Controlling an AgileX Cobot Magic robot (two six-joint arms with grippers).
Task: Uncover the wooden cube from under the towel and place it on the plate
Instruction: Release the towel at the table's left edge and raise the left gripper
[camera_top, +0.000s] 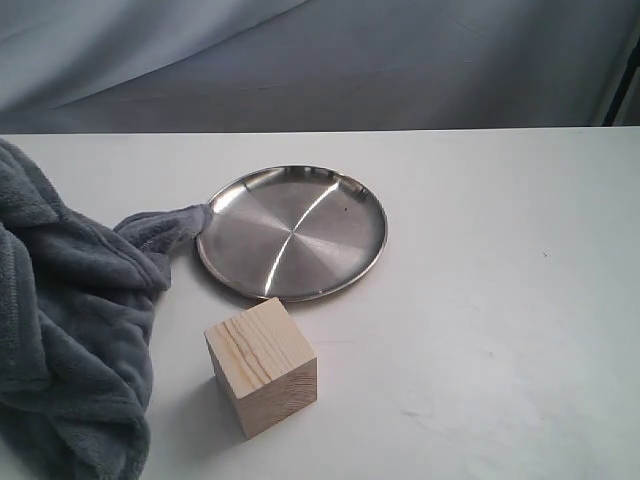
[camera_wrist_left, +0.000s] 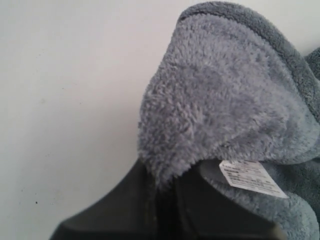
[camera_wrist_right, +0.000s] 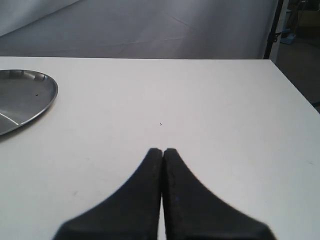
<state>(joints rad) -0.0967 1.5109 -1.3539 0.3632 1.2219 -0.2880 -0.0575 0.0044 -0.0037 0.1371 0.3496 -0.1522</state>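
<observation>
A wooden cube (camera_top: 262, 365) stands uncovered and upright on the white desk (camera_top: 480, 300), one vertical edge turned toward the exterior camera. It has not yet been set on the plate (camera_top: 292, 232), a round steel dish that lies just behind it on the desk, close to the cube but not touching it. The blue-grey towel (camera_top: 70, 320) is heaped along the left side of that view, beside the cube, with one twisted corner reaching the plate's left rim.

Neither pair of fingers is on the cube. In the left wrist view, the left fingers (camera_wrist_left: 167, 192) are closed tight on a fold of the towel (camera_wrist_left: 225, 100). The fleece rises from between them in a rounded flap, with its white tag (camera_wrist_left: 252, 177) lying just beside the grip and bare desk beyond.

In the right wrist view, the right fingers (camera_wrist_right: 161, 159) are pressed together with nothing between them, hanging over bare desk (camera_wrist_right: 200, 100). The edge of the plate (camera_wrist_right: 22, 97) sits well off to one side of them.
</observation>
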